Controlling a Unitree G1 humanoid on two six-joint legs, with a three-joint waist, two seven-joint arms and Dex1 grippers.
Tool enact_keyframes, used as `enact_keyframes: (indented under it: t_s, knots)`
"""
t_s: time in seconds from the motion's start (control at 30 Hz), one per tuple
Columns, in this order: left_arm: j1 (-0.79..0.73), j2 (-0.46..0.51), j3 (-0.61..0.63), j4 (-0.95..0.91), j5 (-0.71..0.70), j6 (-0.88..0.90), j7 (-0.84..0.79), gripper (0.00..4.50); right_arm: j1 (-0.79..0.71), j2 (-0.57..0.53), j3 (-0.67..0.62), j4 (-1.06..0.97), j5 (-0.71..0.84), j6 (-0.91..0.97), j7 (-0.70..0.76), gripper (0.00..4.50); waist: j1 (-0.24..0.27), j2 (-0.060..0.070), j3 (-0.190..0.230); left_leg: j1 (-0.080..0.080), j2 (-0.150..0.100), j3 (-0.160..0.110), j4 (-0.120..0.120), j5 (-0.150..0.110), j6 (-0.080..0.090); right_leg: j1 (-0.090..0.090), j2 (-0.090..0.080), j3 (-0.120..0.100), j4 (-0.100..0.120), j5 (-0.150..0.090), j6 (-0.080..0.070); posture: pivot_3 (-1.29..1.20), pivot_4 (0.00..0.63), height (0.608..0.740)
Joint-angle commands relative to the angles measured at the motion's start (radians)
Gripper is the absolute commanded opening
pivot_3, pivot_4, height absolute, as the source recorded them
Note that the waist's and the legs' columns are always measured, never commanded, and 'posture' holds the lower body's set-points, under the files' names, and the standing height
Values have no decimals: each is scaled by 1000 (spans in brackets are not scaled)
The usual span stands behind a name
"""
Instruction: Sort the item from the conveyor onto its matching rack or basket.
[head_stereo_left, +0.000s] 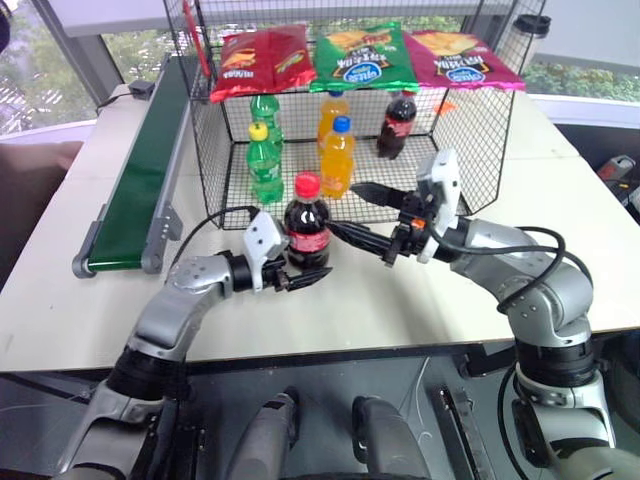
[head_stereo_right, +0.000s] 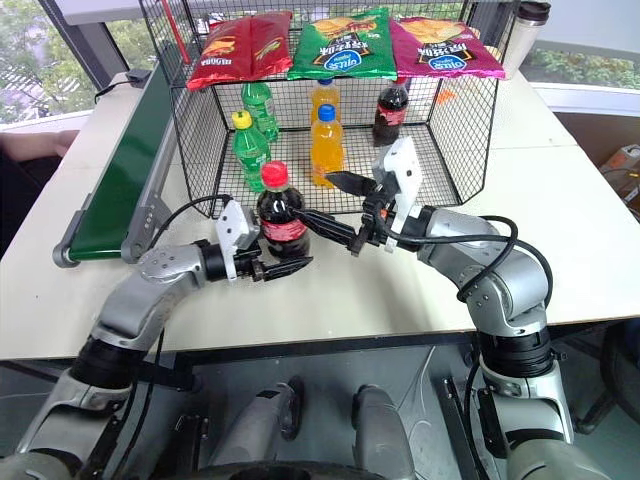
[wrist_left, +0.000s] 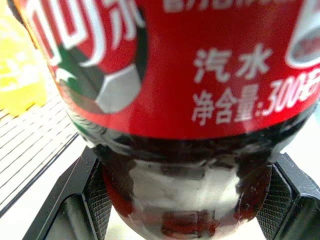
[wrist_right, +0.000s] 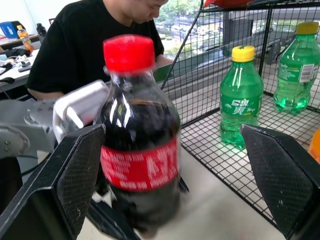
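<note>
Now | left gripper (head_stereo_left: 300, 278) jaws clamp cola bottle (head_stereo_left: 307, 228), label "汽水 净含量" | right gripper (head_stereo_left: 365, 215) jaws wide

- Cola bottle (head_stereo_left: 307, 232): dark brown liquid, red cap, red label with white lettering.
- Cage (head_stereo_left: 480, 130): black wire mesh.
- Conveyor (head_stereo_left: 145, 165): dark green belt, grey frame.
- Bench (head_stereo_left: 60, 300): pale beige.
- Chip bags (head_stereo_left: 362, 55): red, green, magenta.
</note>
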Motion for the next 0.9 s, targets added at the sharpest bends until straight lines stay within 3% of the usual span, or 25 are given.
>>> enact_keyframes:
  t_s: [0.03, 0.33, 0.43, 0.6, 0.8, 0.83, 0.87, 0.9]
  knots:
    - [-51, -40, -20, 9, 31, -75, -22, 3009, -27, 1, -25, -43, 21, -6, -15, 4500, -1, 0, 0, 0, 0, 0, 0, 0, 0, 0, 0, 0, 0, 0, 0, 0, 150, 738]
    - [-88, -118, -46, 81, 86, -125, -40, 3009, -49, 8, -9, -44, 23, -3, -36, 4500, -4, 0, 0, 0, 0, 0, 1, 1, 2, 0, 1, 0, 1, 0, 0, 0, 150, 738]
    - [-94, -134, -40, 82, 87, -120, -36, 3009, -59, 16, -7, -33, 22, -2, -42, 3662, -4, 0, 0, 0, 0, 0, 1, 1, 3, 0, 1, 0, 1, 0, 1, 0, 150, 738]
    - [-106, -163, -6, 90, 77, -97, -3, 3009, -63, 20, 6, -28, 20, 9, -41, 1219, -4, 0, 0, 0, 0, 0, 1, 2, 3, 0, 1, 0, 1, 0, 1, 0, 150, 738]
    - [-126, -200, 36, 109, 84, -83, 70, 3009, -68, 25, 4, -25, 23, 27, -58, 1177, -3, 0, 0, 0, 0, 0, 2, 2, 3, 0, 2, 0, 2, 1, 2, 0, 150, 738]
    - [-130, -204, 45, 112, 76, -78, 70, 4072, -69, 27, 2, -26, 25, 29, -60, 1177, -3, 0, 0, 0, 0, 0, 2, 2, 3, 0, 2, 0, 2, 1, 3, 0, 150, 738]
    - [-134, -208, 53, 111, 67, -71, 70, 4410, -70, 28, 0, -26, 25, 31, -62, 1177, -3, 0, 0, 0, 0, 0, 2, 2, 3, 0, 2, 0, 2, 1, 3, 0, 150, 738]
    - [-138, -213, 60, 111, 64, -67, 73, 4477, -71, 29, -2, -25, 25, 32, -64, 1177, -3, 0, 0, 0, 0, 0, 2, 2, 3, 0, 2, 0, 2, 1, 3, 0, 150, 738]
